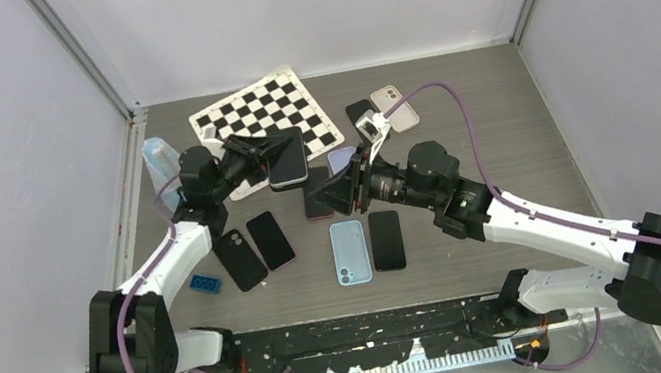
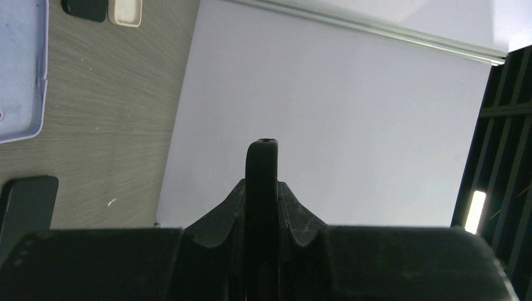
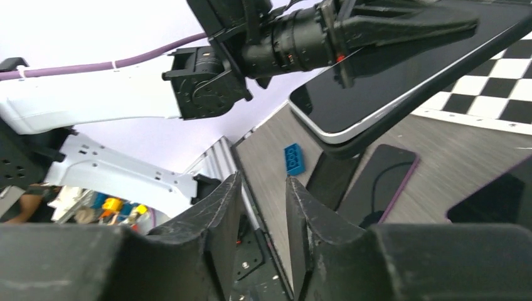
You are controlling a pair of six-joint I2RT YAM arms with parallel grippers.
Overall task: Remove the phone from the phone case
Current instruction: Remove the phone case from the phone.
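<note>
My left gripper (image 2: 262, 187) is clamped tight on the edge of the black phone case (image 3: 370, 142), holding it tilted in the air by the checkerboard (image 1: 272, 105) corner. The phone (image 3: 376, 88) sits in it, dark glossy screen, pale rim, any print probably too blurred to read. My right gripper (image 3: 262, 213) is just beside, jaws partly apart, holding nothing.

links (image 1: 558, 235): white | joints (image 1: 134, 336): black | cable (image 1: 467, 118): purple | jaws: black, perhaps scuffed

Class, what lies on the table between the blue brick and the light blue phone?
A black phone and a purple-edged phone, side by side, shown in the top view.
</note>
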